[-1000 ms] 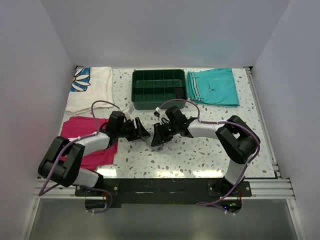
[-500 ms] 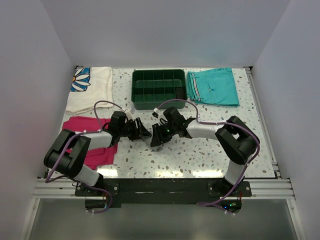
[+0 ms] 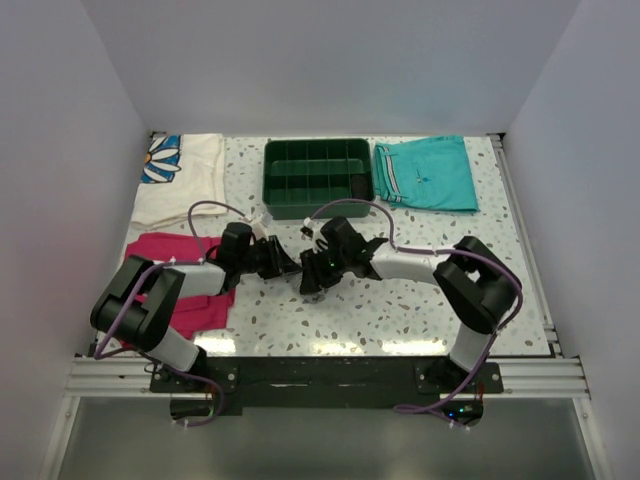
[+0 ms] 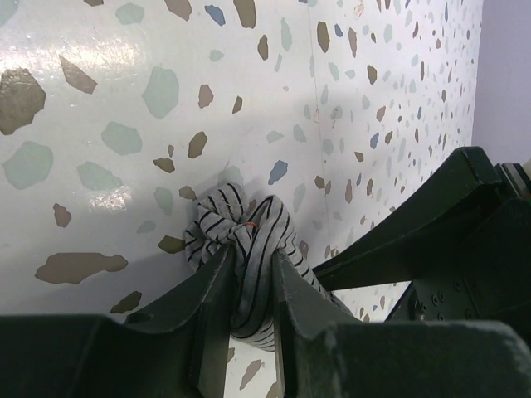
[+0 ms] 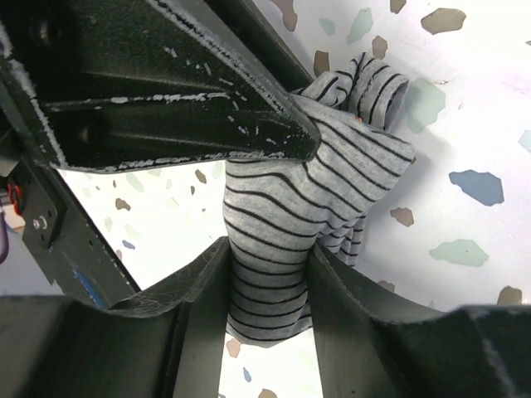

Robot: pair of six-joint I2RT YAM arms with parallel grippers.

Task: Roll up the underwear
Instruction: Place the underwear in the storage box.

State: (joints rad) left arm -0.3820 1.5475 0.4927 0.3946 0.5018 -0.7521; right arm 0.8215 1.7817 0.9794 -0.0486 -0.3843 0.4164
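Fingers, left gripper: clenched on the underwear; striped cloth fills the narrow gap and touches both inner faces.
Fingers, right gripper: grasping the same garment; a wider band of cloth is packed between the two fingers, touching each.
Grippers, relative: heads nearly meet, tips toward each other, left arm coming from the left, right arm from the right. In the right wrist view one finger of the left gripper crosses over the upper part of the cloth.
Underwear, location: on the speckled table, middle of the near half, between the two gripper heads, in front of the green tray and well apart from it. Almost hidden from the top camera.
Underwear, shape: bunched into a short twisted bundle, grey with fine dark stripes, a spot of reddish trim showing in the folds.
Long axis, left wrist view: runs from the finger gap up and away from the camera, ending in a knot-like wad just past the tips.
Long axis, right wrist view: band rises from the finger gap toward the upper right, ending in loose folds lying on the table.
Long axis, top view: cannot tell; covered by the gripper heads.
Markings: blue and orange flower print on the cream cloth at far left; white stripes along the left edge of the teal shorts. Any lettering too small to read.
Other: magenta cloth lies under the left arm.
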